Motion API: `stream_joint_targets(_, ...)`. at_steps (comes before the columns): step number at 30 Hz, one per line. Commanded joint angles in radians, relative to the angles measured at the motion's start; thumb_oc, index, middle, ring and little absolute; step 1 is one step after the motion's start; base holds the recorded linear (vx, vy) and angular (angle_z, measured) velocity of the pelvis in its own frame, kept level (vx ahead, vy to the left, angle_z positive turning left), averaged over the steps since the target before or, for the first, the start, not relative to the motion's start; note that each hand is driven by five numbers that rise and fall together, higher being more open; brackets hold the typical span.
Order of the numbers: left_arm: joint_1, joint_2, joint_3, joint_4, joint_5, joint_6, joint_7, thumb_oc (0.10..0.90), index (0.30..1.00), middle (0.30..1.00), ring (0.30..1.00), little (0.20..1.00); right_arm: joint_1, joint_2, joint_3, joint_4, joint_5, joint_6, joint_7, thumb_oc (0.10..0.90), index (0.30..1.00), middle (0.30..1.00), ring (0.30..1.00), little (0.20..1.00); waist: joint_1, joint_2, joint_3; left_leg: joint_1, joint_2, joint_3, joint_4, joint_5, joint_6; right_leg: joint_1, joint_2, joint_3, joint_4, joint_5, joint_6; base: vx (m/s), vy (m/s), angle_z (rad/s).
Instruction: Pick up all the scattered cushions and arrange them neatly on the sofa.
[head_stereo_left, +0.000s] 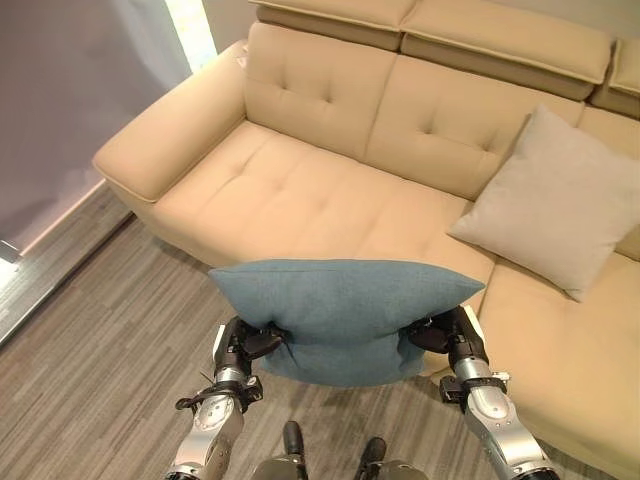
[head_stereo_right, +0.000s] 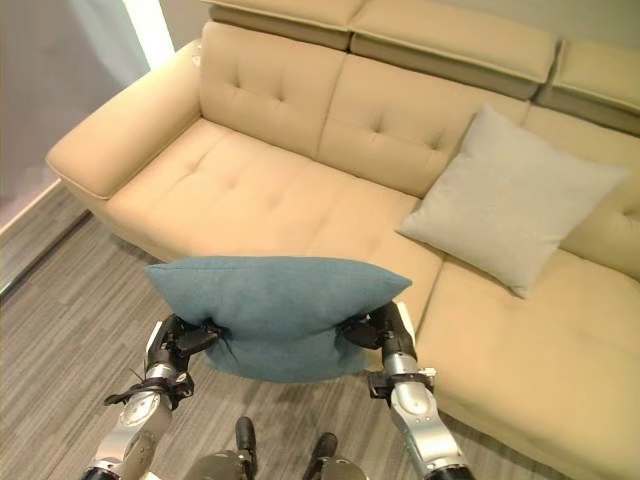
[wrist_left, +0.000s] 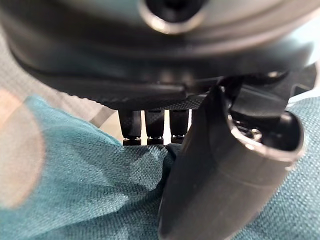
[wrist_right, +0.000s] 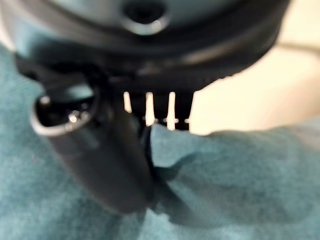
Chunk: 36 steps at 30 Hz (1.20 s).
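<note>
A teal-blue cushion (head_stereo_left: 345, 310) hangs in the air in front of the beige sofa (head_stereo_left: 300, 190), held between both hands. My left hand (head_stereo_left: 243, 345) pinches its left side edge, thumb pressed into the cloth (wrist_left: 100, 190). My right hand (head_stereo_left: 450, 333) pinches the right side edge the same way, the teal fabric (wrist_right: 230, 170) bunched between thumb and fingers. A light grey cushion (head_stereo_left: 555, 200) leans upright against the sofa's backrest on the right seat.
The sofa's left armrest (head_stereo_left: 170, 130) and left seat (head_stereo_left: 290, 195) lie bare behind the blue cushion. Grey striped wood floor (head_stereo_left: 100, 340) spreads in front. A grey curtain (head_stereo_left: 70, 90) and a bright window strip stand at the far left.
</note>
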Motion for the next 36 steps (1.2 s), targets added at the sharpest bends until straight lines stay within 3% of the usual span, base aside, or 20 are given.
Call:
stream_joint_targets(1,-0.048,0.019,-0.030,-0.193,0.029,-0.105,-0.097,0.400,0.300,0.300,0.300,0.300,-0.112,0.066,0.047,-0.171,-0.018,-0.123,0.069,0.400,0.300,0.300,0.300,0.300,0.012,-0.051,-0.074,-0.017,-0.037,-0.048,0.068,-0.153,0.048,0.003,-0.012,0.117,0.183,0.090,0.096,0.18,0.364,0.14)
stream_joint_targets(3,-0.055,0.023,-0.029,-0.188,0.034,-0.111,-0.096,0.400,0.300,0.300,0.300,0.300,-0.117,0.075,0.045,-0.169,-0.019,-0.131,0.067,0.400,0.300,0.300,0.300,0.300,0.005,-0.037,-0.064,-0.003,-0.036,-0.071,0.066,-0.161,0.053,-0.060,0.017,0.167,0.247,0.068,0.091,0.10,0.117,0.10)
stream_joint_targets(5,-0.059,0.019,-0.028,-0.186,0.036,-0.114,-0.093,0.400,0.300,0.300,0.300,0.300,-0.120,0.075,0.043,-0.170,-0.020,-0.131,0.068,0.400,0.300,0.300,0.300,0.300,-0.003,-0.033,-0.063,0.007,-0.040,-0.091,0.060,-0.159,0.049,-0.085,0.049,0.202,0.230,0.040,0.079,0.12,0.050,0.04)
stream_joint_targets(7,-0.072,0.008,-0.032,-0.178,0.042,-0.120,-0.094,0.400,0.300,0.300,0.300,0.300,-0.121,0.070,0.032,-0.169,-0.017,-0.137,0.066,0.400,0.300,0.300,0.300,0.300,-0.027,-0.043,-0.061,0.036,-0.066,-0.147,0.030,-0.153,0.036,-0.103,0.124,0.283,0.074,0.010,0.053,0.23,-0.009,0.30)
stream_joint_targets(8,-0.073,0.008,-0.032,-0.178,0.042,-0.120,-0.094,0.400,0.300,0.300,0.300,0.300,-0.122,0.071,0.032,-0.169,-0.017,-0.137,0.066,0.400,0.300,0.300,0.300,0.300,-0.027,-0.042,-0.063,0.033,-0.065,-0.147,0.029,-0.150,0.036,-0.104,0.126,0.282,0.068,0.015,0.052,0.24,-0.036,0.50)
stream_joint_targets(9,-0.079,0.004,-0.038,-0.176,0.044,-0.119,-0.094,0.400,0.300,0.300,0.300,0.300,-0.118,0.063,0.027,-0.171,-0.018,-0.139,0.062,0.400,0.300,0.300,0.300,0.300,-0.043,-0.051,-0.061,0.049,-0.079,-0.172,0.020,-0.153,0.033,-0.121,0.157,0.330,0.013,0.026,0.049,0.27,-0.060,0.79)
stream_joint_targets(10,-0.098,-0.009,-0.047,-0.160,0.048,-0.124,-0.099,0.400,0.300,0.300,0.300,0.300,-0.111,0.052,0.018,-0.164,-0.024,-0.142,0.057,0.400,0.300,0.300,0.300,0.300,-0.075,-0.062,-0.060,0.072,-0.105,-0.232,0.000,-0.154,0.023,-0.157,0.211,0.424,-0.080,0.075,0.056,0.27,-0.060,0.88)
stream_joint_targets(12,-0.107,-0.011,-0.055,-0.153,0.045,-0.126,-0.112,0.400,0.300,0.300,0.300,0.300,-0.104,0.050,0.007,-0.167,-0.018,-0.139,0.060,0.400,0.300,0.300,0.300,0.300,-0.085,-0.072,-0.065,0.075,-0.125,-0.259,-0.002,-0.154,0.019,-0.138,0.218,0.450,-0.133,0.097,0.054,0.21,-0.061,1.31)
stream_joint_targets(14,-0.102,-0.016,-0.053,-0.148,0.064,-0.126,-0.124,0.400,0.300,0.300,0.300,0.300,-0.089,0.048,0.000,-0.166,-0.012,-0.145,0.073,0.400,0.300,0.300,0.300,0.300,-0.088,-0.080,-0.077,0.089,-0.143,-0.281,-0.013,-0.161,0.007,-0.087,0.203,0.437,-0.192,0.131,0.043,0.25,-0.125,1.14)
stream_joint_targets(15,-0.098,-0.022,-0.048,-0.149,0.051,-0.132,-0.128,0.400,0.300,0.300,0.300,0.300,-0.078,0.046,-0.011,-0.161,-0.008,-0.140,0.077,0.400,0.300,0.300,0.300,0.300,-0.094,-0.080,-0.098,0.089,-0.126,-0.257,-0.005,-0.173,-0.019,-0.057,0.188,0.400,-0.231,0.142,0.046,0.20,-0.124,0.77)
stream_joint_targets(16,-0.097,-0.022,-0.048,-0.150,0.050,-0.132,-0.128,0.400,0.300,0.300,0.300,0.300,-0.077,0.046,-0.011,-0.161,-0.007,-0.140,0.077,0.400,0.300,0.300,0.300,0.300,-0.096,-0.080,-0.098,0.088,-0.126,-0.259,-0.003,-0.174,-0.019,-0.056,0.188,0.398,-0.234,0.142,0.046,0.22,-0.131,0.79)
stream_joint_targets(20,-0.069,-0.031,-0.028,-0.157,0.032,-0.133,-0.140,0.400,0.300,0.300,0.300,0.300,-0.074,0.027,-0.013,-0.166,0.000,-0.140,0.087,0.400,0.300,0.300,0.300,0.300,-0.097,-0.085,-0.104,0.019,-0.059,-0.128,0.210,-0.194,-0.061,0.022,0.141,0.329,-0.274,0.135,0.041,0.16,-0.059,0.52)
stream_joint_targets(21,-0.056,-0.039,-0.022,-0.153,0.020,-0.129,-0.147,0.400,0.300,0.300,0.300,0.300,-0.073,0.022,-0.013,-0.166,-0.004,-0.135,0.087,0.400,0.300,0.300,0.300,0.300,-0.098,-0.087,-0.102,0.001,-0.009,-0.040,0.240,-0.192,-0.054,0.053,0.123,0.298,-0.284,0.116,0.034,0.10,-0.016,0.45)
stream_joint_targets(24,-0.049,-0.036,-0.021,-0.151,0.019,-0.121,-0.153,0.400,0.300,0.300,0.300,0.300,-0.066,0.020,-0.017,-0.173,-0.003,-0.128,0.090,0.400,0.300,0.300,0.300,0.300,-0.092,-0.089,-0.105,-0.040,0.010,0.009,0.219,-0.188,-0.043,0.076,0.114,0.273,-0.287,0.096,0.029,0.16,-0.017,0.26)
stream_joint_targets(25,-0.046,-0.031,-0.027,-0.148,0.028,-0.110,-0.156,0.400,0.300,0.300,0.300,0.300,-0.053,0.019,-0.023,-0.174,-0.006,-0.124,0.089,0.400,0.300,0.300,0.300,0.300,-0.083,-0.087,-0.109,-0.077,0.007,-0.002,0.160,-0.140,-0.048,0.100,0.123,0.262,-0.288,0.076,0.026,0.19,-0.011,0.43)
stream_joint_targets(26,-0.046,-0.031,-0.028,-0.148,0.029,-0.110,-0.156,0.400,0.300,0.300,0.300,0.300,-0.053,0.019,-0.023,-0.174,-0.006,-0.124,0.089,0.400,0.300,0.300,0.300,0.300,-0.086,-0.088,-0.110,-0.076,0.005,-0.005,0.157,-0.138,-0.048,0.101,0.122,0.259,-0.288,0.075,0.026,0.26,-0.017,0.54)
stream_joint_targets(27,-0.049,-0.029,-0.038,-0.154,0.031,-0.100,-0.156,0.400,0.300,0.300,0.300,0.300,-0.036,0.021,-0.037,-0.172,-0.005,-0.123,0.079,0.400,0.300,0.300,0.300,0.300,-0.081,-0.089,-0.105,-0.146,0.007,0.002,0.100,-0.067,-0.059,0.138,0.134,0.247,-0.292,0.041,0.019,0.20,-0.006,0.31)
stream_joint_targets(29,-0.057,-0.023,-0.050,-0.166,0.040,-0.095,-0.158,0.400,0.300,0.300,0.300,0.300,-0.026,0.027,-0.051,-0.171,-0.002,-0.123,0.064,0.400,0.300,0.300,0.300,0.300,-0.072,-0.091,-0.099,-0.200,0.020,0.040,0.045,-0.022,-0.069,0.175,0.152,0.245,-0.285,0.006,0.013,0.27,0.025,0.42)
stream_joint_targets(33,-0.051,-0.015,-0.056,-0.176,0.048,-0.093,-0.163,0.400,0.300,0.300,0.300,0.300,-0.023,0.033,-0.045,-0.183,-0.016,-0.124,0.067,0.400,0.300,0.300,0.300,0.300,-0.065,-0.083,-0.111,-0.162,0.026,0.015,0.012,0.013,-0.066,0.205,0.163,0.250,-0.252,-0.025,0.014,0.22,0.095,-0.06)
stream_joint_targets(36,-0.041,-0.001,-0.055,-0.194,0.048,-0.091,-0.165,0.400,0.300,0.300,0.300,0.300,-0.025,0.044,-0.037,-0.183,-0.026,-0.120,0.072,0.400,0.300,0.300,0.300,0.300,-0.052,-0.102,-0.131,-0.146,0.015,0.007,0.033,0.001,-0.050,0.220,0.141,0.259,-0.196,-0.053,0.020,0.28,0.168,-0.26)
